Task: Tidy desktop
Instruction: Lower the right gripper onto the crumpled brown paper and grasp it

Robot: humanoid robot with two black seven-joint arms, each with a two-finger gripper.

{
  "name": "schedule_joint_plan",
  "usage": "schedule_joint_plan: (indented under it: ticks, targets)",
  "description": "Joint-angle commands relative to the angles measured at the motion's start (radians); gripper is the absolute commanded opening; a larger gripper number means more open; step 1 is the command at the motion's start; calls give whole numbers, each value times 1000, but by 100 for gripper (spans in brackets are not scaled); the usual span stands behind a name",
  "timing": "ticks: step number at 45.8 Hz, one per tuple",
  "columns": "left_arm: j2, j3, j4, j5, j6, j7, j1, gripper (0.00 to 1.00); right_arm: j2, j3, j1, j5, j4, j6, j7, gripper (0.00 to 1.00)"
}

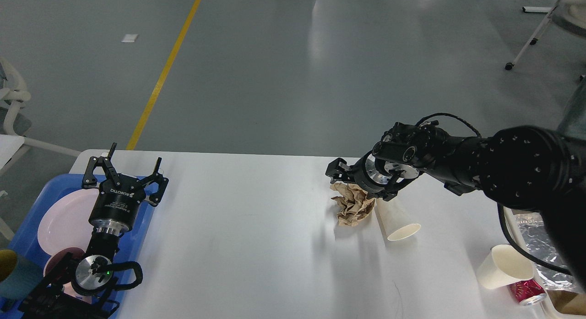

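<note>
The white desktop (252, 236) fills the lower view. A crumpled brown paper ball (350, 208) lies right of centre, touching a white paper cup (396, 220) that lies on its side. My right gripper (358, 183) is still coming down above the far side of the paper ball, jaws open. My left gripper (124, 169) is open and empty, pointing away over the far edge of the blue tray (27, 227).
The blue tray holds a pink plate (59, 218), a dark pink bowl (58, 259) and a teal cup (13, 275). At the right front lie a second paper cup (503, 266) and a red can (526, 292). Crumpled foil (542, 241) lies in the bin behind my right arm.
</note>
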Motion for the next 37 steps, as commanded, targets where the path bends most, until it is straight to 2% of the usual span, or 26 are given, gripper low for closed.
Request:
schedule_joint_plan:
  ticks: [1, 18, 37]
  targets:
    - [0, 0, 0, 0, 0, 0, 0, 96, 11, 1, -50, -8, -26, -40, 0, 100]
    - [0, 0, 0, 0, 0, 0, 0, 96, 42, 0, -117, -13, -32, -115, 2, 100]
    - [0, 0, 0, 0, 0, 0, 0, 96, 70, 6, -242, -11, -171, -184, 3, 100]
